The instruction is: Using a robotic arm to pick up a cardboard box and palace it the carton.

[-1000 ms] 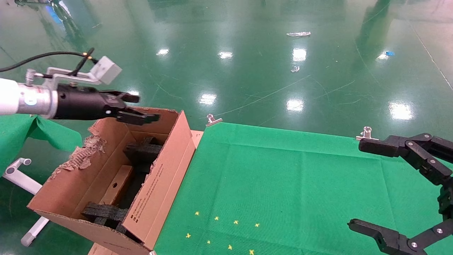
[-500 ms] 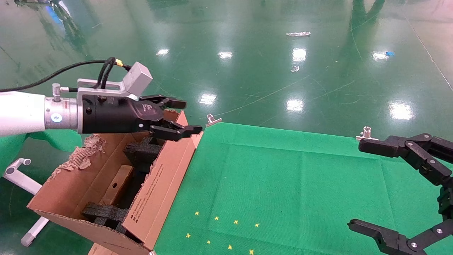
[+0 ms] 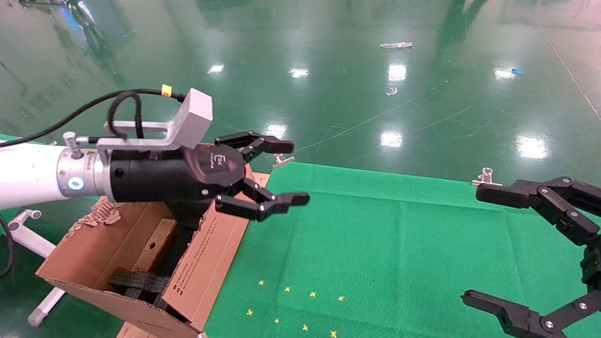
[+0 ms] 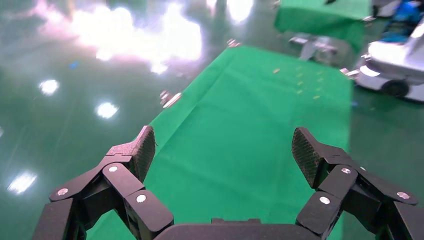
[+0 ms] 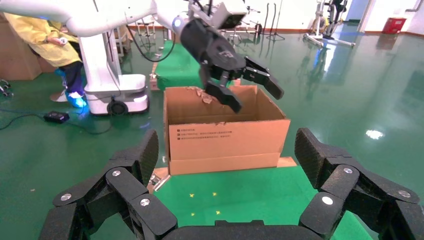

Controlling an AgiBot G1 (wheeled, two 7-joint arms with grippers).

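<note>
Brown cardboard box point(image 3: 157, 244) with round hole inside carton point(image 3: 206, 263), left gripper point(image 3: 277, 173) jaws spread, empty

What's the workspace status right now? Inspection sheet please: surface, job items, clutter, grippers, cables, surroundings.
Surface: green cloth on the table, held by metal clips; small yellow marks near the front edge.
Job's things: carton stands open at the table's left edge, black foam pieces inside; cardboard box lies inside the carton, round hole visible.
Clutter: nothing seen on the cloth.
Grippers: left gripper open and empty, above the carton's table-side flap and cloth edge; right gripper open, empty, at the table's right.
Cables: black cables loop over the left wrist.
Surroundings: glossy green floor with scraps; a person in yellow behind, in the right wrist view.
</note>
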